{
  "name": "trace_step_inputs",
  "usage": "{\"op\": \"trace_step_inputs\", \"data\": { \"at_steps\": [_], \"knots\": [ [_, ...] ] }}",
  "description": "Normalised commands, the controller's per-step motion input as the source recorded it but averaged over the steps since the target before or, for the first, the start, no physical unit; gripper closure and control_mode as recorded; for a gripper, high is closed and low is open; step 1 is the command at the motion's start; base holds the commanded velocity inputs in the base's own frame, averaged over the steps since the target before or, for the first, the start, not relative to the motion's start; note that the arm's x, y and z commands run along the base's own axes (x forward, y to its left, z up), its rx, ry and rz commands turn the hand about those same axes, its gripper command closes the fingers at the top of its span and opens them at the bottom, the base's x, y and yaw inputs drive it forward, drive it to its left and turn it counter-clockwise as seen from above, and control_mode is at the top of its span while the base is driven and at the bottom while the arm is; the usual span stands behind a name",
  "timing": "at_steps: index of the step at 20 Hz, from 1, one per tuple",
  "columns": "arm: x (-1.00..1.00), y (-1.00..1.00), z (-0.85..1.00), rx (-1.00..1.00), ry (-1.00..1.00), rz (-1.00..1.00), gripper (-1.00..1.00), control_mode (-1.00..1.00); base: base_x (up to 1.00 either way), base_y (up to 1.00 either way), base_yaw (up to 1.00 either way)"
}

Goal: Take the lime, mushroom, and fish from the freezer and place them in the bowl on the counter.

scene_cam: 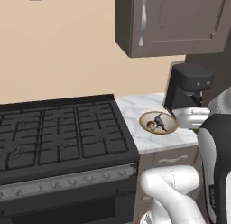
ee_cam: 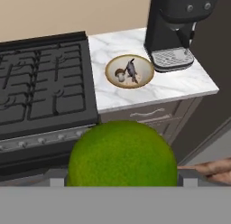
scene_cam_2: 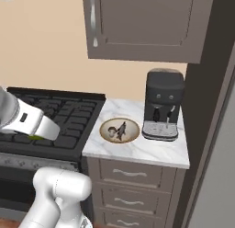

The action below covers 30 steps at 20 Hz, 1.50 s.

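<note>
Left base view: black grated stove (scene_cam: 58, 133); marble counter (scene_cam: 149, 144); wood-rimmed round bowl (scene_cam: 158, 122) beside boxy coffee machine (scene_cam: 186, 90).
Right base view: mushroom (scene_cam_2: 113, 131), dark fish (scene_cam_2: 122, 130) in bowl.
Hand view: pebbled round lime (ee_cam: 122, 154) clamped in gripper (ee_cam: 121, 182).

On the tabletop (scene_cam_2: 137, 151), the bowl (scene_cam_2: 120, 130) sits between the stove (scene_cam_2: 59, 116) and the coffee machine (scene_cam_2: 163, 105), holding the mushroom (ee_cam: 120, 74) and fish (ee_cam: 131, 69).

bowl (scene_cam: 159, 123) on counter (scene_cam: 135, 105) — beside coffee machine (scene_cam: 186, 88)
</note>
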Motion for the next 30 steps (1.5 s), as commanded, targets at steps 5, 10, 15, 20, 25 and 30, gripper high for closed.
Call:
{"op": "trace_step_inputs", "data": {
  "at_steps": [5,10,15,20,25,30],
  "knots": [
    [0.00,0.00,0.00,0.00,0.00,0.00,1.00,1.00,0.43,-0.54,0.12],
    [0.00,0.00,0.00,0.00,0.00,0.00,1.00,1.00,0.33,-0.55,0.17],
    [0.00,0.00,0.00,0.00,0.00,0.00,1.00,1.00,0.31,-0.25,0.06],
    [0.00,0.00,0.00,0.00,0.00,0.00,1.00,1.00,0.35,-0.04,0.00],
    [0.00,0.00,0.00,0.00,0.00,0.00,1.00,1.00,0.29,0.00,-0.03],
    [0.20,0.00,-0.06,0.00,0.00,-0.04,1.00,-1.00,0.10,0.00,-0.04]
  ]
}}
